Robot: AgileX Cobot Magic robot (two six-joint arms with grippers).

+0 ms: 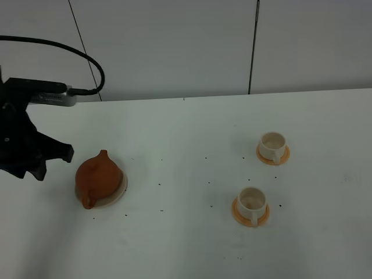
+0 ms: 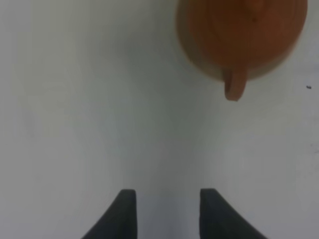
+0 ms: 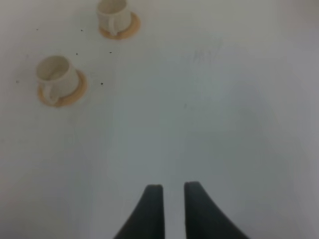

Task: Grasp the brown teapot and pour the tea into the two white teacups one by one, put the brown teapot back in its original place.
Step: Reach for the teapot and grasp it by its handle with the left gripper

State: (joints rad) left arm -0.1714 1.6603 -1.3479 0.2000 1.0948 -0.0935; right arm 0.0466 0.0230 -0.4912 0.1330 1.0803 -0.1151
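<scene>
The brown teapot [image 1: 97, 177] [image 2: 244, 30] stands on its beige coaster, the original place [image 1: 120, 192] [image 2: 188, 50], at the table's left. My left gripper [image 1: 55, 163] [image 2: 168, 199] hovers just left of it, open and empty, apart from the pot. The two white teacups sit on orange saucers at the right: the far one [image 1: 272, 144] [image 3: 113, 12] and the near one [image 1: 251, 200] [image 3: 53, 72]. My right gripper [image 3: 173, 191] shows only in the right wrist view, well away from the cups, its fingers nearly together with nothing between them.
The white table [image 1: 192, 145] carries small dark specks between the teapot and the cups. A black cable [image 1: 87, 58] arcs above the left arm. A pale wall runs behind the table's far edge.
</scene>
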